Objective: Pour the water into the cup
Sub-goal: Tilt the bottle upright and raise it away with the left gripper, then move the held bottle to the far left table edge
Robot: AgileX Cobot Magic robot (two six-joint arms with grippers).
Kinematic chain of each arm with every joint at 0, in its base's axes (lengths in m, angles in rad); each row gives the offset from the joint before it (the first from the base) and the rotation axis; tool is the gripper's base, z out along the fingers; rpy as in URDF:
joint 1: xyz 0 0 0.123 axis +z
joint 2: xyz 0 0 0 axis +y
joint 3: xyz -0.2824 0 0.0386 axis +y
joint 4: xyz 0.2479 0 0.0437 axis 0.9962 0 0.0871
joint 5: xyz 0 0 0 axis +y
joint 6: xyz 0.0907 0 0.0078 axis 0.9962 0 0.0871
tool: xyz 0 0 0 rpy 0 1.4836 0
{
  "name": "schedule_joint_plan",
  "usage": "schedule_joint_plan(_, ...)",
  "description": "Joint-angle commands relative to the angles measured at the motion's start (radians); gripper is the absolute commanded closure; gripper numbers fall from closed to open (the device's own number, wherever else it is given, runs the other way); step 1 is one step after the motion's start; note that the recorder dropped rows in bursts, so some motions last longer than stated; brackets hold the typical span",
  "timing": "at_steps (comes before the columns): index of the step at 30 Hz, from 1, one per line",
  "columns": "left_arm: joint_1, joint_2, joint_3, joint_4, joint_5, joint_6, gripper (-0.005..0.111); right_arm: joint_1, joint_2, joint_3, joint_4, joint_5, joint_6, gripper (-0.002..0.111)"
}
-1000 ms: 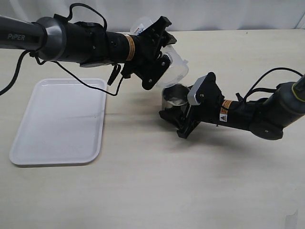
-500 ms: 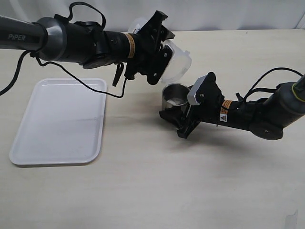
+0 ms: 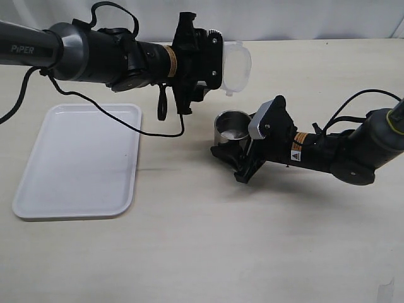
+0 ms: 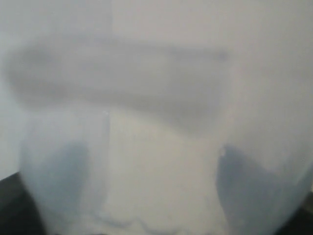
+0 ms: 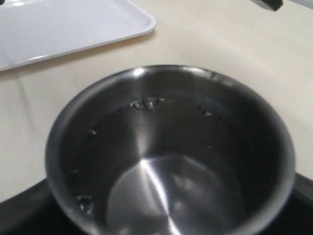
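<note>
I see a beige surface [image 3: 189,252]; my left claw [image 3: 211,60] holds the beaker [image 3: 237,66] raised level, right claw [image 3: 243,151] grips the cup [image 3: 230,126] below it

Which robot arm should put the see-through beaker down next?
Left, probably: its end effector already holds the plastic beaker above the table, while the right end effector is around the steel cup.

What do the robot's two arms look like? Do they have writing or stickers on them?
Both arms are black and dark grey tubes. The left arm has white letters reading PIPER, an orange band near its black gripper, and loose black cables looping off it. The right arm has an orange band, a small warning sticker, a silver-grey plate on its gripper and a black cable.
</note>
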Motion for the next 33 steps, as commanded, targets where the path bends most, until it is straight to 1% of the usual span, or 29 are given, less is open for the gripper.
schedule_joint_plan(1,-0.007,-0.013,0.002,-0.016,0.071,-0.232,0.107,0.0,-0.004,-0.005,-0.003,-0.028,-0.003,0.104)
schedule_joint_plan(4,-0.007,-0.013,0.002,-0.023,0.091,-0.341,0.107,0.0,-0.004,-0.005,-0.003,-0.028,-0.003,0.104)
schedule_joint_plan(6,0.0,-0.013,0.002,-0.056,0.091,-0.398,0.107,0.0,-0.004,-0.005,-0.003,-0.028,-0.003,0.104)
schedule_joint_plan(9,0.022,-0.013,0.002,-0.061,0.054,-0.519,0.107,0.0,-0.004,-0.005,-0.003,-0.028,-0.003,0.104)
schedule_joint_plan(13,0.081,-0.013,0.002,-0.061,-0.053,-0.702,0.107,0.0,-0.004,-0.005,-0.003,-0.025,-0.003,0.104)
schedule_joint_plan(15,0.12,-0.013,0.002,-0.061,-0.123,-0.798,0.107,0.0,-0.004,-0.005,-0.003,-0.023,-0.003,0.104)
schedule_joint_plan(19,0.2,-0.013,0.002,-0.059,-0.262,-0.94,0.107,0.0,-0.004,-0.005,-0.003,-0.023,-0.003,0.104)
schedule_joint_plan(21,0.244,-0.013,0.002,-0.059,-0.324,-0.98,0.107,0.0,-0.004,-0.005,-0.003,-0.023,-0.003,0.104)
schedule_joint_plan(24,0.306,-0.013,0.002,-0.059,-0.381,-0.997,0.107,0.0,-0.004,-0.005,-0.003,-0.023,-0.003,0.104)
schedule_joint_plan(33,0.479,-0.013,0.002,-0.042,-0.403,-0.997,0.107,0.0,-0.004,-0.005,-0.003,-0.023,-0.003,0.104)
